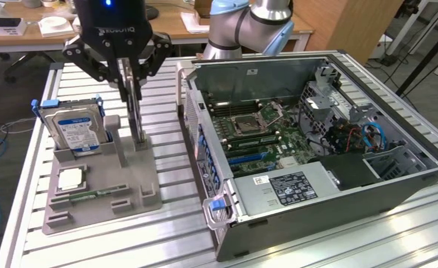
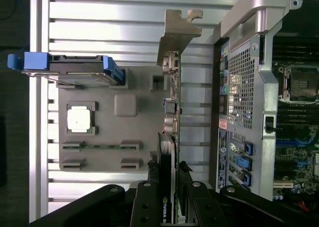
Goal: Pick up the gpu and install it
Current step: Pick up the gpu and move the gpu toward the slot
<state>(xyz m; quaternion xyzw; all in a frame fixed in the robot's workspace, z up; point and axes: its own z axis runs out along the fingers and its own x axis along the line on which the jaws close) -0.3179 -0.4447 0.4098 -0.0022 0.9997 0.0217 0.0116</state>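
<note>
Gripper (image 1: pixel 133 84): was closed on the upper edge of the graphics card (image 1: pixel 138 120).
Place: the graphics card stood upright at the gray holder (image 1: pixel 92 207), on the exterior view's left of the computer case (image 1: pixel 397 187).
Progress: the grasp was done; installing was not yet done.

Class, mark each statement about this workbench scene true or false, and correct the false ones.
1. The gripper is clamped on the gpu. True.
2. The gpu sits installed inside the computer case. False: it stands upright over the grey holder, outside the case.
3. The hard drive stands upright in the grey holder. True.
4. The computer case is closed. False: it lies open, with the motherboard showing.
</note>
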